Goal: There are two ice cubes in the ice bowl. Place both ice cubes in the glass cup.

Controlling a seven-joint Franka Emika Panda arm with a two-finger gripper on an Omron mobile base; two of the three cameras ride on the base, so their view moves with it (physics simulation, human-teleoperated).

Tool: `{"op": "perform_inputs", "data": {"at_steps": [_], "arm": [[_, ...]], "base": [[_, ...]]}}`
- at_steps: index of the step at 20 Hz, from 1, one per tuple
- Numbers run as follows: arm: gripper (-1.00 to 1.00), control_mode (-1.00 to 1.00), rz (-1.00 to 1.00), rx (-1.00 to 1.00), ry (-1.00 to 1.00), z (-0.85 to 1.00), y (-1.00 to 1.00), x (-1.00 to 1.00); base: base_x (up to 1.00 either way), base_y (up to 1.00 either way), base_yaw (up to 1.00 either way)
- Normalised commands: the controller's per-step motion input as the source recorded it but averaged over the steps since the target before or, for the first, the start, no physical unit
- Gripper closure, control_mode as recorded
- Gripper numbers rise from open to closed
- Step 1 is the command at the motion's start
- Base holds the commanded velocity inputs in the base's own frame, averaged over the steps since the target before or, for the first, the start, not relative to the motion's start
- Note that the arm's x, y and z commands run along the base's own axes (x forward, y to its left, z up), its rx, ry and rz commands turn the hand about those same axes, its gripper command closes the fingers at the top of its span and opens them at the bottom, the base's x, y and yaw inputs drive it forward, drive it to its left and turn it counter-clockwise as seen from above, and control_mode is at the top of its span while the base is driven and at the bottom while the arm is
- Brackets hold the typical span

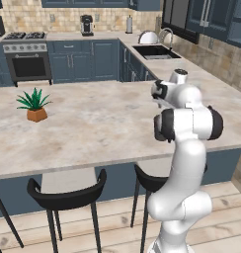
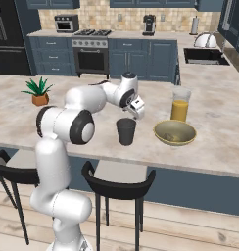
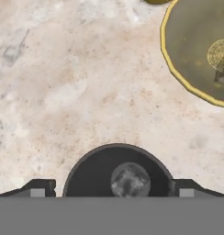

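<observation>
The glass cup [image 2: 126,131], a dark grey tumbler, stands near the counter's front edge. My gripper [image 2: 134,115] hangs just above its rim, open, with nothing between the fingers. In the hand view the gripper [image 3: 112,192] is spread wider than the cup [image 3: 93,172], and one ice cube [image 3: 130,180] lies at the cup's bottom. The ice bowl [image 2: 161,129], wide and olive-tan, sits to the right of the cup. Its rim [image 3: 168,53] reaches into the hand view's upper right, and another ice cube [image 3: 222,75] lies inside it at the frame's edge.
A tall glass of orange juice [image 2: 180,105] stands just behind the bowl. A potted plant [image 2: 39,92] sits far left on the counter. Black stools [image 2: 116,184] stand below the front edge. The sink [image 2: 202,55] is at the back right.
</observation>
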Motion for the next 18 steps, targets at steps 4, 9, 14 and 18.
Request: {"op": "perform_inputs", "data": {"at_steps": [4,9,14,18], "arm": [[-1.0,-1.0,0.03,0.03,-0.05,0.04,-0.83,-0.46],[-1.0,-1.0,0.01,0.08,0.0,0.0,-0.86,-0.32],[-1.0,-1.0,0.0,0.11,0.0,0.1,-0.78,-0.09],[-1.0,-1.0,0.0,0.13,0.02,0.06,-0.6,0.0]], "base": [[0.0,0.0,0.0],[0.0,0.0,0.0],[0.0,0.0,0.0],[0.0,0.0,0.0]]}}
